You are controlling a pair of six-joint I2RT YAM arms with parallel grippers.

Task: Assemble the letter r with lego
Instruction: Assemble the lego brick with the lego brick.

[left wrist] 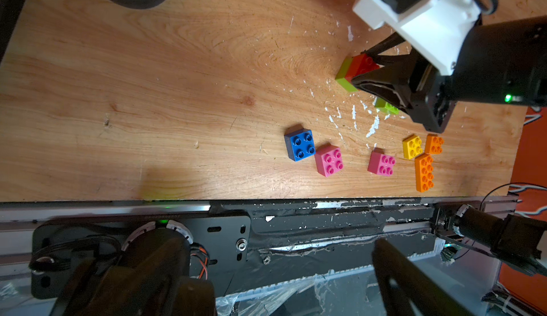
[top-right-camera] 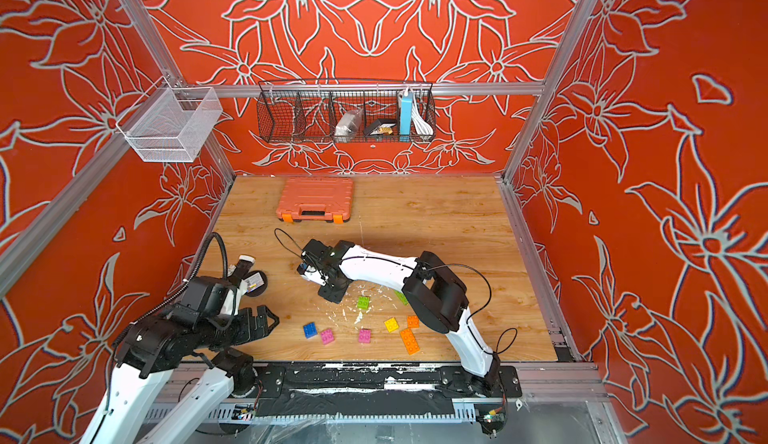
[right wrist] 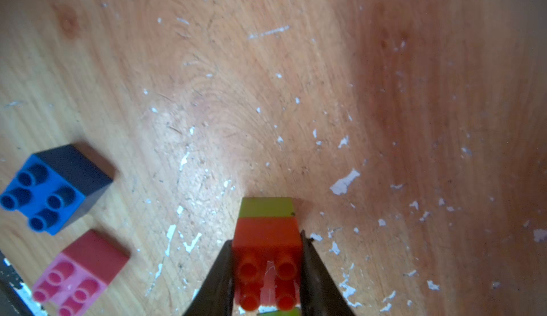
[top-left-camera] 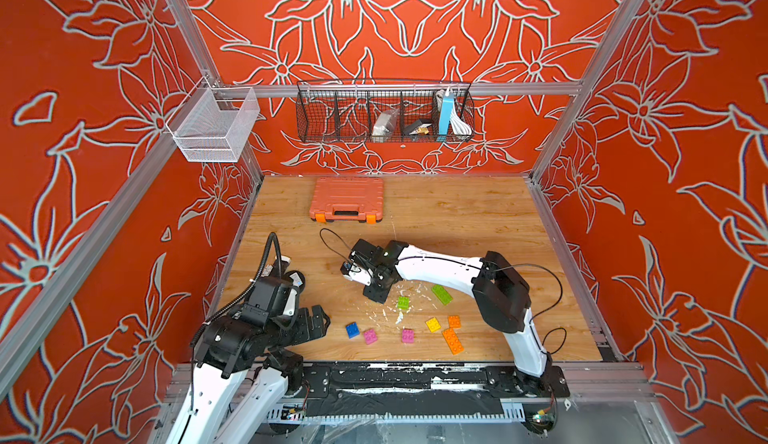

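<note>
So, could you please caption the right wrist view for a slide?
Right gripper clamps a red brick joined to a green brick; blue brick and pink brick lie nearby.

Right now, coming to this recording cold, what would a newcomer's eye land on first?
First, the right gripper near the middle of the table, shut on a red brick joined to a green brick. Then the colourful loose bricks toward the front edge, from the blue brick to the long orange brick. The salmon toolbox lies closed at the far side.

Ten bricks (top-left-camera: 352, 329), one toolbox (top-left-camera: 346, 199)
</note>
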